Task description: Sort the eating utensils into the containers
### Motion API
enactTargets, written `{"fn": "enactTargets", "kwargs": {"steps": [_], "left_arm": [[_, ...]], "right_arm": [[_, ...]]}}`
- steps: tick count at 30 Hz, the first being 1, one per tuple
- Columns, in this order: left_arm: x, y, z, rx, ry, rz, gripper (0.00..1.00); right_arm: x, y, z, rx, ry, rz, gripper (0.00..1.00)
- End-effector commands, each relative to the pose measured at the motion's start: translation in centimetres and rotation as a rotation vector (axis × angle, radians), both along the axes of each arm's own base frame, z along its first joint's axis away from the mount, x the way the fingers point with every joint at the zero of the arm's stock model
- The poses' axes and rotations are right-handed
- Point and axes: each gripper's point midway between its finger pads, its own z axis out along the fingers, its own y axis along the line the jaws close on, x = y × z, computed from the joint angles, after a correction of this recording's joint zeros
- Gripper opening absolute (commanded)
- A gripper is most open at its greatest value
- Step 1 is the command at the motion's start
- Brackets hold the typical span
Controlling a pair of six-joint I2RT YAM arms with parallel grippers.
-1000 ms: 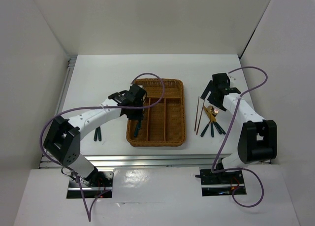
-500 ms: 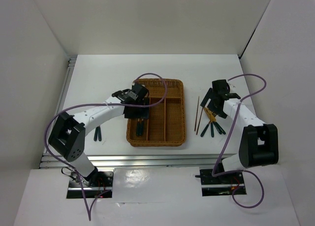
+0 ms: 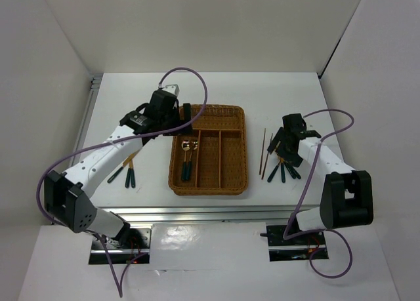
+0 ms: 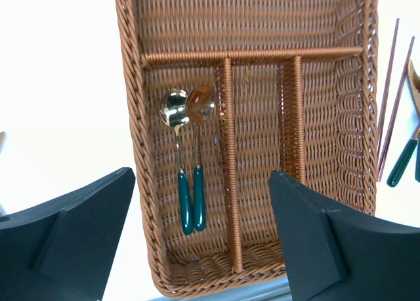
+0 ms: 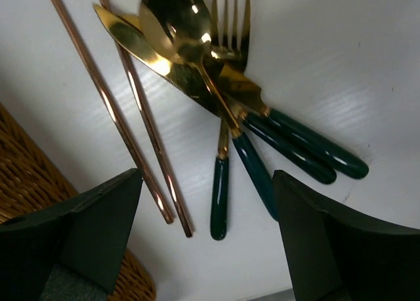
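Observation:
The woven tray (image 3: 239, 150) lies mid-table. Two gold-headed spoons (image 3: 188, 158) rest side by side in its left long slot, also in the left wrist view as spoons (image 4: 188, 163). My left gripper (image 3: 186, 115) hovers open and empty above the tray's far-left corner, its fingers (image 4: 79, 239) wide apart. My right gripper (image 3: 283, 150) hangs open just over a pile of utensils (image 5: 216, 71): a spoon, a fork and knives with dark handles (image 5: 220, 196). Two chopsticks (image 5: 134, 127) lie beside that pile, between it and the tray (image 5: 23, 163).
More dark-handled utensils (image 3: 128, 174) lie on the table left of the tray. The chopsticks (image 3: 264, 153) run along the tray's right side. White walls enclose the table on three sides, and a metal rail runs along the near edge (image 3: 197, 212).
My left gripper opened, left a second spoon in the tray's left slot, and pulled up and back toward the far left. My right gripper came down and nearer, over the utensil pile.

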Motion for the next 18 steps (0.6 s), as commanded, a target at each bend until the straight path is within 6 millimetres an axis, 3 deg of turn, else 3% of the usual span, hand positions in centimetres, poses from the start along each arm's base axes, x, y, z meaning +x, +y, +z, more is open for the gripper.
{"fn": "enactTargets", "kwargs": {"steps": [1,13,18], "left_arm": [[0.3,0.8,2.3,0.012,-0.119,-0.003,1.0],[0.1,3.3,2.6,-0.018,-0.127,0.073,1.0],[0.0,3.1,2.5,-0.03,-0.135,0.065,1.0]], "right_arm": [[-2.0,0.4,-0.2,0.04,0.026,-0.027,0.88],[-4.1,1.2,-2.3,0.097,0.137,-0.085,0.73],[-5.1,0.9,-2.5,0.083,0.174,-0.13,0.68]]}}
